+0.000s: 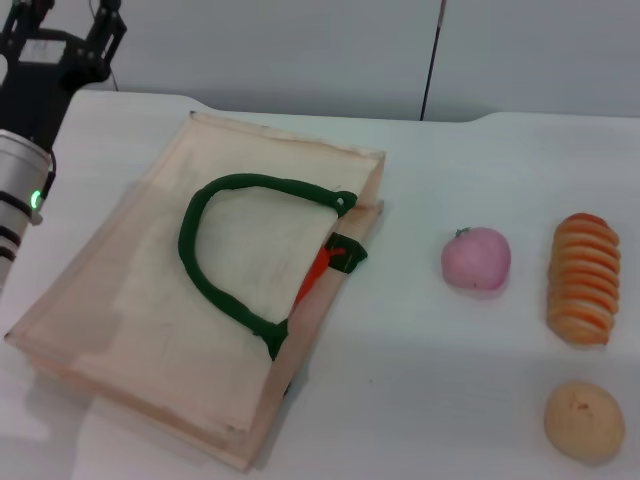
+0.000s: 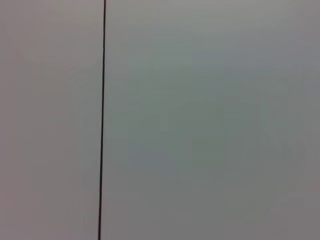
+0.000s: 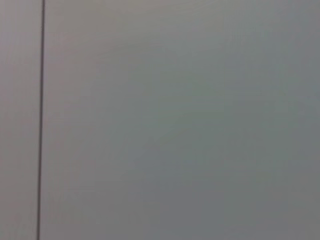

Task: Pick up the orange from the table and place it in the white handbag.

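Note:
The white handbag point(image 1: 200, 300) lies flat on the table point(image 1: 430, 380), its dark green handle point(image 1: 215, 250) looped over the top face. A strip of something red point(image 1: 314, 274) shows inside the bag's mouth, beside the handle's end. My left gripper point(image 1: 70, 12) is raised at the far left corner, well away from the bag, open with nothing between its fingers. The right gripper is out of view. Both wrist views show only a grey wall with a dark vertical seam.
To the right of the bag lie a pale pink round fruit point(image 1: 476, 259), an orange-striped sliced loaf point(image 1: 583, 279) and a tan bun point(image 1: 584, 421). The table's far edge meets a grey wall.

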You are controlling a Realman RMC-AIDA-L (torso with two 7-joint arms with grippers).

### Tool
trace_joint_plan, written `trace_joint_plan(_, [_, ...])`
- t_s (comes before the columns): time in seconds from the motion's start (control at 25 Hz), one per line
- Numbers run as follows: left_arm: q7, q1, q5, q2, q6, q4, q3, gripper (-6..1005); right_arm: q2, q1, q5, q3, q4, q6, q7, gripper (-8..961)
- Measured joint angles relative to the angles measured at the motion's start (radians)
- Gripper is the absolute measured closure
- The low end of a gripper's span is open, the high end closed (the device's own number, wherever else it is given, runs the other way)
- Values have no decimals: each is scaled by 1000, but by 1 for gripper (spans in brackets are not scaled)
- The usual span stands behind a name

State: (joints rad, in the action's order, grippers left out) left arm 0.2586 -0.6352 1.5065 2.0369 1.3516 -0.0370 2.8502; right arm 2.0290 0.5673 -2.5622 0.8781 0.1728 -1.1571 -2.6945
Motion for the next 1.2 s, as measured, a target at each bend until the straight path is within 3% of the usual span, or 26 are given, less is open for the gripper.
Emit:
trace_joint_plan(0.52, [-28,29,31,-5,22,-54,0,283,-1,5,1,-6,-2,-15,-1,74])
trace_joint_plan(1.2, [-18,100,160,-3,169,-55,-2,286,1,55,12,59,-23,-44,2,74])
